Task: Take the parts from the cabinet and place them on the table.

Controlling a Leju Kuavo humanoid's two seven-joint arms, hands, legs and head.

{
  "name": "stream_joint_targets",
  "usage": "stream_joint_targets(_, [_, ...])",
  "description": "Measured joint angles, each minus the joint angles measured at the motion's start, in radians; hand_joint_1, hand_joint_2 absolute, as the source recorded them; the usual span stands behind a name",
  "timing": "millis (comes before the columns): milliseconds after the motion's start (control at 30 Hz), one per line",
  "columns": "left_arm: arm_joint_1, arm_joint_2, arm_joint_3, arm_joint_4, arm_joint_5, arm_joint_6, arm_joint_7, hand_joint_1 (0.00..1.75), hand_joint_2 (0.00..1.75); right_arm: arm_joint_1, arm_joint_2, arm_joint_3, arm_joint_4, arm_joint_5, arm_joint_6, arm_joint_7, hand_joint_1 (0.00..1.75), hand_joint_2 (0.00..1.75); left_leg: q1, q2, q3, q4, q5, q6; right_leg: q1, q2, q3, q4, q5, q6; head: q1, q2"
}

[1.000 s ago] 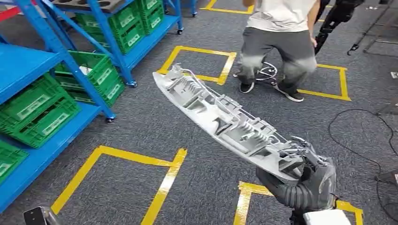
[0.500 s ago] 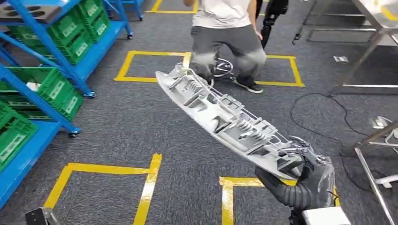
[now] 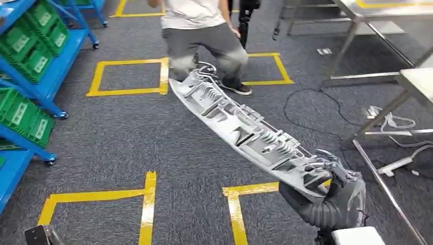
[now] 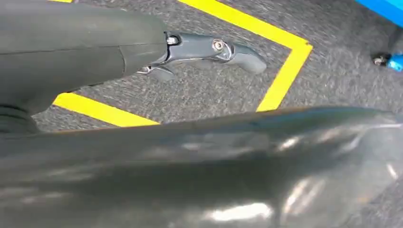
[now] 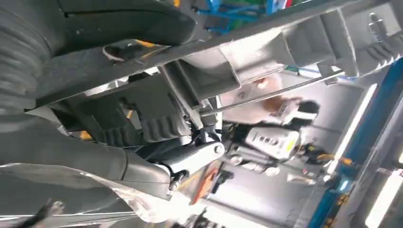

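A long grey plastic part (image 3: 240, 130) with ribs and clips slants from the lower right up toward the middle of the head view. My right hand (image 3: 332, 196) grips its near end from below, above the carpet. In the right wrist view the same part (image 5: 285, 42) runs past my right hand (image 5: 142, 128), whose dark fingers curl around its ribs. My left hand (image 4: 209, 47) hangs over the grey carpet with a finger stretched out and holds nothing.
A person (image 3: 204, 35) sits just beyond the part's far tip. Blue shelves (image 3: 46, 89) with green crates (image 3: 23, 109) line the left. Metal tables (image 3: 418, 76) stand at the right, with cables (image 3: 316, 102) on the floor. Yellow tape (image 3: 148, 204) marks the carpet.
The whole view has swung to the right: the shelves slid off to the left and the tables came in at the right. The part stays in my right hand at the same slant.
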Motion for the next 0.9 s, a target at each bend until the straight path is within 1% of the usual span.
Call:
stream_joint_targets(33, [-0.001, -0.001, 0.0, 0.0, 0.0, 0.0, 0.0, 0.0, 0.0, 0.003, 0.0, 0.0, 0.0, -0.002, 0.001, 0.001, 1.75, 1.75, 0.003, 0.012, 0.003, -0.003, 0.001, -0.004, 0.004, 0.012, -0.003, 0.001, -0.001, -0.006, 0.0, 0.0])
stream_joint_targets(67, [-0.003, -0.002, 0.0, 0.0, 0.0, -0.001, 0.0, 0.0, 0.0, 0.003, 0.0, 0.0, 0.0, -0.006, 0.002, 0.005, 1.75, 1.75, 0.007, 0.02, 0.005, -0.002, -0.005, -0.013, 0.002, 0.027, -0.003, -0.004, 0.003, -0.016, 0.002, 0.0])
stream_joint_targets(100, [-0.006, -0.001, 0.0, 0.0, 0.001, -0.001, -0.001, 0.0, 0.0, 0.005, 0.0, 0.0, 0.0, -0.011, 0.005, 0.006, 1.75, 1.75, 0.011, -0.03, 0.002, 0.012, -0.022, -0.021, -0.002, 0.037, -0.001, -0.007, 0.006, -0.023, -0.003, 0.0])
stream_joint_targets(133, [-0.005, -0.001, 0.0, 0.0, 0.002, -0.001, -0.003, 0.0, 0.0, 0.0, 0.0, -0.001, 0.0, -0.018, 0.009, 0.007, 1.75, 1.75, 0.013, -0.073, -0.015, 0.055, -0.054, -0.019, -0.003, 0.047, -0.001, -0.006, 0.007, -0.03, -0.004, 0.0])
stream_joint_targets(167, [-0.002, -0.001, 0.0, 0.0, 0.003, -0.001, -0.003, 0.0, 0.0, -0.002, 0.001, -0.001, 0.0, -0.019, 0.013, 0.008, 1.75, 1.75, 0.012, -0.097, -0.048, 0.132, -0.096, -0.017, -0.002, 0.059, -0.001, -0.006, 0.007, -0.036, -0.008, 0.0])
stream_joint_targets(200, [0.001, -0.001, -0.001, 0.0, 0.003, 0.0, -0.003, 0.0, 0.0, -0.002, 0.002, -0.001, 0.0, -0.022, 0.017, 0.008, 1.75, 1.75, 0.012, -0.106, -0.085, 0.214, -0.13, -0.016, 0.0, 0.074, -0.001, -0.006, 0.008, -0.038, -0.008, 0.0])
stream_joint_targets(233, [0.004, -0.001, -0.001, 0.0, 0.003, 0.0, -0.003, 0.0, 0.0, -0.002, 0.002, -0.001, 0.0, -0.024, 0.02, 0.008, 1.75, 1.75, 0.012, -0.108, -0.121, 0.287, -0.154, -0.014, 0.004, 0.09, -0.001, -0.006, 0.008, -0.04, -0.008, 0.0])
stream_joint_targets(267, [0.005, 0.0, 0.0, 0.0, 0.003, -0.007, -0.007, 0.0, 0.0, -0.002, 0.003, -0.001, 0.001, -0.027, 0.023, 0.008, 1.75, 1.75, 0.011, -0.109, -0.139, 0.317, -0.152, -0.011, 0.006, 0.107, -0.001, -0.006, 0.009, -0.04, -0.007, 0.0])
stream_joint_targets(300, [0.005, 0.001, 0.0, 0.0, 0.006, -0.013, -0.011, 0.0, 0.0, -0.002, 0.003, -0.001, 0.001, -0.032, 0.025, 0.007, 1.75, 1.75, 0.008, -0.11, -0.137, 0.301, -0.127, -0.006, 0.008, 0.123, -0.001, -0.005, 0.009, -0.041, -0.007, 0.0])
stream_joint_targets(333, [0.004, 0.001, 0.0, 0.0, 0.006, -0.021, -0.017, 0.0, 0.0, -0.002, 0.003, -0.001, 0.001, -0.036, 0.031, 0.006, 1.75, 1.75, 0.006, -0.114, -0.117, 0.246, -0.083, 0.0, 0.009, 0.14, 0.0, -0.004, 0.009, -0.04, -0.008, 0.0])
stream_joint_targets(367, [0.004, 0.002, 0.0, 0.0, 0.007, -0.024, -0.02, 0.0, 0.0, -0.002, 0.005, -0.001, 0.001, -0.036, 0.034, 0.005, 1.75, 1.75, 0.003, -0.128, -0.081, 0.16, -0.029, 0.007, 0.009, 0.156, 0.001, -0.003, 0.009, -0.04, -0.008, 0.0])
stream_joint_targets(400, [0.004, 0.003, 0.0, 0.0, 0.008, -0.026, -0.02, 0.0, 0.0, -0.002, 0.006, -0.001, 0.001, -0.036, 0.034, 0.004, 1.75, 1.75, 0.002, -0.159, -0.047, 0.081, 0.013, 0.013, 0.009, 0.168, 0.003, -0.002, 0.009, -0.04, -0.008, 0.0])
stream_joint_targets(433, [0.005, 0.006, -0.001, 0.0, 0.008, -0.026, -0.019, 0.0, 0.0, -0.003, 0.008, -0.001, 0.002, -0.036, 0.034, 0.003, 1.75, 1.75, 0.004, -0.222, -0.031, 0.041, 0.012, 0.02, 0.011, 0.18, 0.0, 0.001, 0.01, -0.036, -0.006, 0.0])
stream_joint_targets(467, [0.006, 0.004, -0.002, 0.0, 0.008, -0.026, -0.019, 0.0, 0.0, -0.009, 0.01, -0.001, 0.002, -0.036, 0.035, 0.003, 1.75, 1.75, 0.007, -0.219, -0.024, 0.015, 0.011, 0.017, 0.008, 0.193, -0.007, 0.005, 0.012, -0.032, -0.006, 0.0])
stream_joint_targets(500, [0.002, 0.005, -0.002, 0.0, 0.008, -0.026, -0.016, 0.0, 0.0, -0.009, 0.011, -0.001, 0.002, -0.036, 0.035, 0.002, 1.75, 1.75, 0.002, -0.209, -0.024, 0.017, 0.008, 0.015, 0.003, 0.205, -0.015, 0.003, 0.017, -0.024, -0.01, 0.0])
stream_joint_targets(533, [0.001, 0.005, -0.002, 0.0, 0.008, -0.025, -0.016, 0.0, 0.0, -0.006, 0.013, -0.001, 0.002, -0.037, 0.037, 0.002, 1.75, 1.75, -0.001, -0.201, -0.025, 0.017, 0.008, 0.017, -0.001, 0.216, -0.019, 0.0, 0.021, -0.018, -0.01, 0.0])
stream_joint_targets(567, [0.0, 0.005, -0.002, 0.0, 0.009, -0.025, -0.016, 0.0, 0.0, -0.006, 0.014, -0.003, 0.002, -0.037, 0.038, 0.002, 1.75, 1.75, 0.0, -0.188, -0.022, 0.008, 0.014, 0.021, -0.001, 0.23, -0.022, -0.004, 0.025, -0.01, -0.009, 0.0])
stream_joint_targets(600, [-0.001, 0.001, -0.002, 0.0, 0.009, -0.025, -0.016, 0.0, 0.0, -0.004, 0.014, -0.005, 0.003, -0.037, 0.038, 0.003, 1.75, 1.75, 0.009, -0.168, -0.017, -0.008, 0.023, 0.025, 0.001, 0.199, -0.035, 0.008, 0.016, -0.01, -0.008, 0.0])
stream_joint_targets(633, [-0.001, 0.003, -0.002, 0.0, 0.009, -0.024, -0.016, 0.0, 0.0, -0.006, 0.014, -0.006, 0.003, -0.037, 0.038, 0.003, 1.75, 1.75, 0.008, -0.158, -0.014, -0.013, 0.025, 0.029, 0.007, 0.131, -0.048, 0.032, -0.005, -0.007, -0.004, 0.0])
stream_joint_targets(667, [0.001, 0.003, -0.002, 0.0, 0.009, -0.024, -0.016, 0.0, 0.0, -0.011, 0.014, -0.005, 0.003, -0.037, 0.04, 0.002, 1.75, 1.75, 0.007, -0.143, -0.015, -0.013, 0.025, 0.03, 0.005, 0.099, -0.08, 0.095, -0.043, -0.001, -0.002, 0.0])
stream_joint_targets(700, [0.005, 0.004, -0.001, 0.0, 0.009, -0.024, -0.016, 0.0, 0.0, -0.015, 0.014, -0.005, 0.004, -0.037, 0.04, 0.002, 1.75, 1.75, 0.005, -0.128, -0.015, -0.013, 0.025, 0.03, 0.001, 0.085, -0.113, 0.166, -0.076, 0.004, -0.002, 0.0])
stream_joint_targets(733, [0.006, 0.005, -0.001, 0.0, 0.009, -0.024, -0.016, 0.0, 0.0, -0.015, 0.014, -0.005, 0.005, -0.039, 0.04, 0.002, 1.75, 1.75, 0.005, -0.109, -0.016, -0.013, 0.024, 0.032, -0.002, 0.077, -0.154, 0.251, -0.109, 0.009, -0.003, 0.0])
stream_joint_targets(767, [0.006, 0.005, -0.001, 0.0, 0.009, -0.023, -0.016, 0.0, 0.0, -0.014, 0.014, -0.005, 0.006, -0.039, 0.041, 0.002, 1.75, 1.75, 0.005, -0.096, -0.017, -0.013, 0.023, 0.032, -0.006, 0.075, -0.178, 0.299, -0.122, 0.014, -0.002, 0.0])
stream_joint_targets(800, [0.006, 0.005, -0.001, 0.0, 0.009, -0.023, -0.016, 0.0, 0.0, -0.013, 0.014, -0.005, 0.008, -0.039, 0.041, 0.002, 1.75, 1.75, 0.005, -0.083, -0.017, -0.012, 0.022, 0.031, -0.009, 0.073, -0.186, 0.316, -0.12, 0.018, -0.002, 0.0])
stream_joint_targets(833, [0.005, 0.005, -0.001, 0.0, 0.01, -0.023, -0.016, 0.0, 0.0, -0.013, 0.014, -0.005, 0.01, -0.04, 0.041, 0.002, 1.75, 1.75, 0.005, -0.066, -0.016, -0.012, 0.02, 0.028, -0.014, 0.069, -0.167, 0.282, -0.09, 0.022, -0.002, 0.0])
stream_joint_targets(867, [0.005, 0.005, -0.001, 0.0, 0.011, -0.023, -0.016, 0.0, 0.0, -0.013, 0.014, -0.006, 0.01, -0.041, 0.041, 0.003, 1.75, 1.75, 0.006, -0.054, -0.014, -0.012, 0.017, 0.024, -0.017, 0.062, -0.128, 0.21, -0.05, 0.025, -0.002, 0.0])
stream_joint_targets(900, [0.004, 0.004, -0.001, 0.0, 0.013, -0.022, -0.016, 0.0, 0.0, -0.013, 0.014, -0.006, 0.01, -0.042, 0.041, 0.002, 1.75, 1.75, 0.007, -0.042, -0.01, -0.011, 0.013, 0.02, -0.019, 0.043, -0.07, 0.107, -0.006, 0.027, -0.002, 0.0])
